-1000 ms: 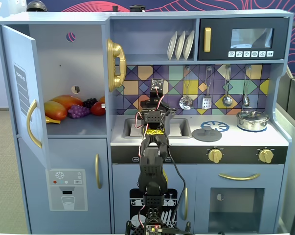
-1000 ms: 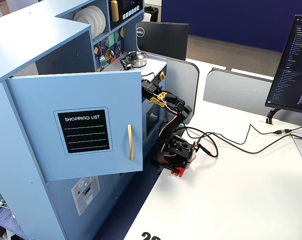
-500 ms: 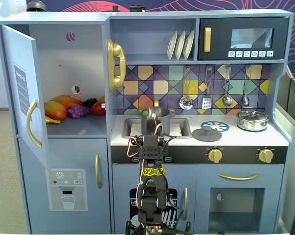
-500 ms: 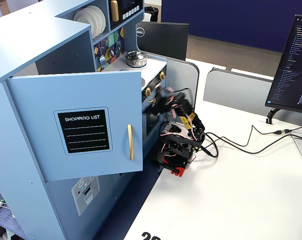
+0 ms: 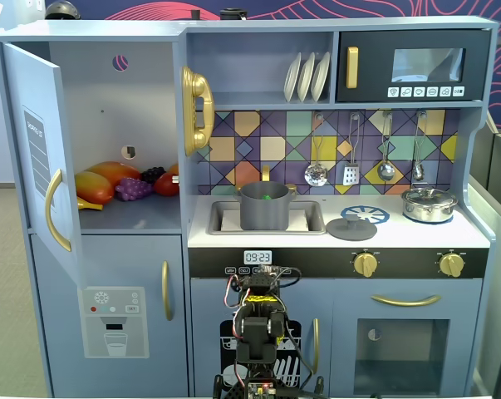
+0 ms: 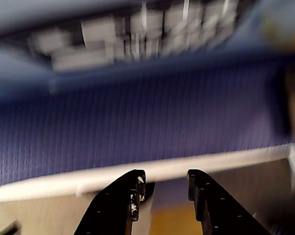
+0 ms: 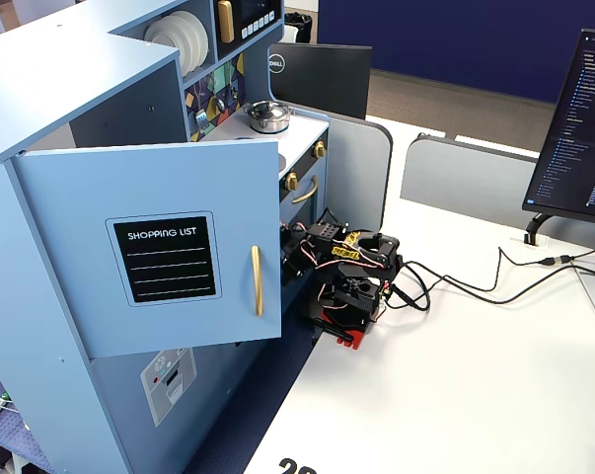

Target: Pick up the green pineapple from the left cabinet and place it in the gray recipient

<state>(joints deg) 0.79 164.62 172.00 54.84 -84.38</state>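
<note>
**Reporter:** Pineapple is showing only as a small bright green speck inside the matte gray pot, a plain cylinder sitting in the sink of the toy kitchen. Its bumpy body is staying hidden below the rim.

**Editor:** And the arm?

**Reporter:** Folded low at the foot of the kitchen, well below and apart from the pot. In the wrist view the gripper is holding nothing, its two black fingers standing a little apart over a ribbed purple surface; everything past them is blurring out.

**Editor:** The cupboard?

**Reporter:** The light blue cabinet is standing open on the left, its smooth door with a curved gold handle swung outward. In a fixed view from the side, that door is covering the shelf entirely.
</note>
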